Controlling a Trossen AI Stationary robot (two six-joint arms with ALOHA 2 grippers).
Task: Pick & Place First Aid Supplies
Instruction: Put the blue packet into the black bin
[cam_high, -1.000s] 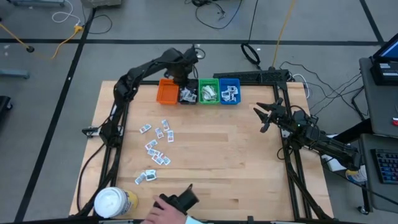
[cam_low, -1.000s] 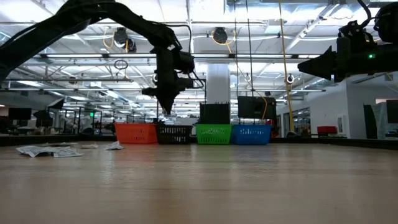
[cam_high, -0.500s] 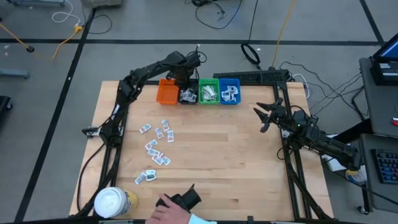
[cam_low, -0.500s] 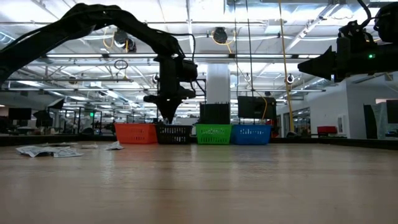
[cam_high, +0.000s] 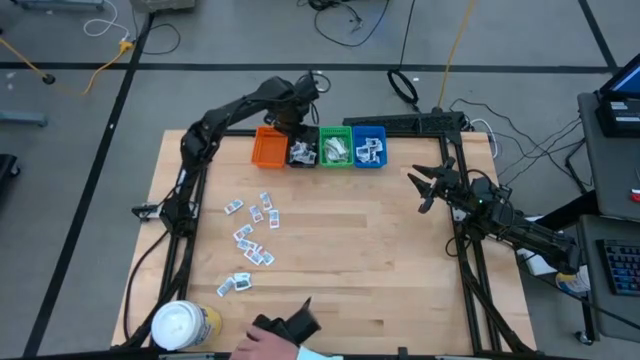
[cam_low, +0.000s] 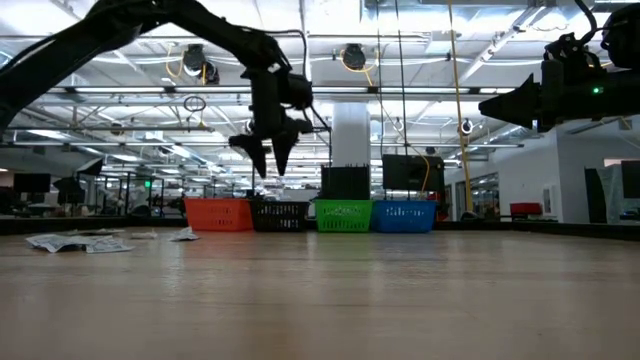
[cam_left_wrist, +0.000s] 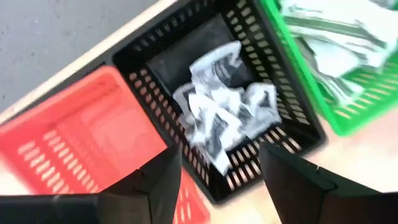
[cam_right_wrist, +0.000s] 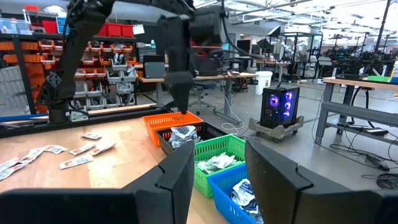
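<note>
I see four bins in a row: an orange bin (cam_high: 268, 149), a black bin (cam_high: 300, 152) with slotted walls, a green bin (cam_high: 335, 148) and a blue bin (cam_high: 369, 147). The sachets (cam_left_wrist: 219, 115) in the black one are white with dark print. The bench (cam_high: 380, 240) is pale wood with visible grain. My left pincer (cam_left_wrist: 217, 177) is dark, as is the right pincer (cam_right_wrist: 216, 180). The round tub (cam_high: 186, 325) is yellow under a white lid.

Left arm extends toward 12 o'clock, left gripper (cam_low: 268, 158) pointing down, jaws parted. Right arm waits at 3 o'clock, right gripper (cam_high: 424, 186) jaws spread.
</note>
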